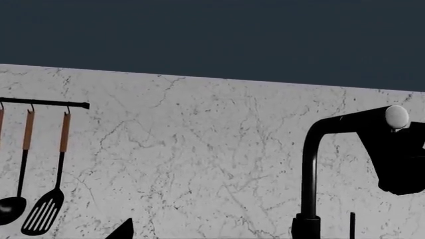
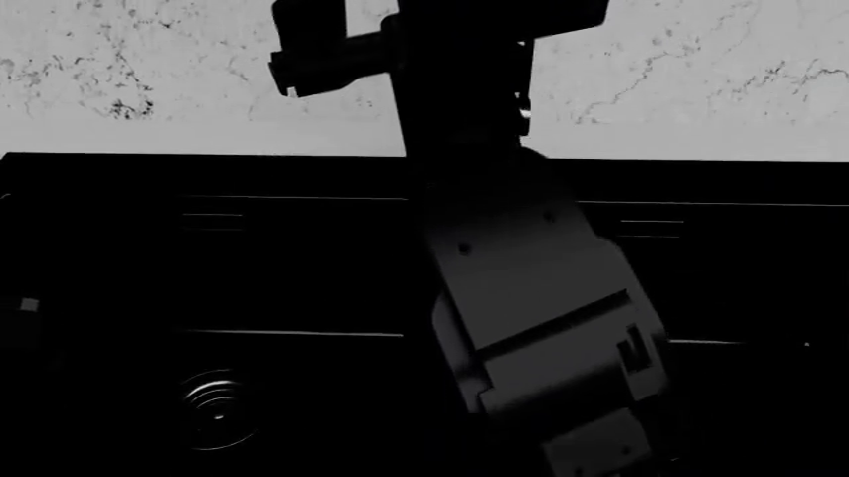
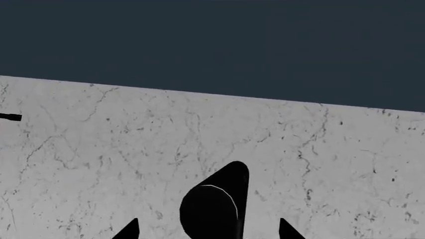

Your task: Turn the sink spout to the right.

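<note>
**A:** Where does the sink spout (image 1: 309,169) sit relative to the two arms?

**B:** It stands behind the sink (image 2: 199,174), against the marble wall. The riser is upright and the top bends into a level reach. From the left wrist camera that reach ends right at a bulky dark mass, which looks like the right arm's hand.

**A:** So the right arm is the nearer one?

**B:** By a long way. In its own wrist view the right gripper (image 3: 208,231) has the spout's dark rounded body between its two fingertips. The jaws are parted and a strip of marble shows on either side of the pipe, so they straddle it without clamping.

**A:** And the left one?

**B:** The left gripper (image 1: 126,233) shows only one dark tip at the frame edge, so there is no telling whether it is open or closed. It sits well apart from the spout, on the side of the hanging utensils (image 1: 40,209).

**A:** What does the turn depend on?

**B:** Probably on the reach acting as a lever about the upright riser. The fingers already sit on both sides of it, out away from the riser. A sideways sweep to the robot's right should let the left-hand finger carry the pipe round. The head view confirms little, because the right arm (image 2: 531,298) masks most of the faucet above the drain (image 2: 213,407)
</note>
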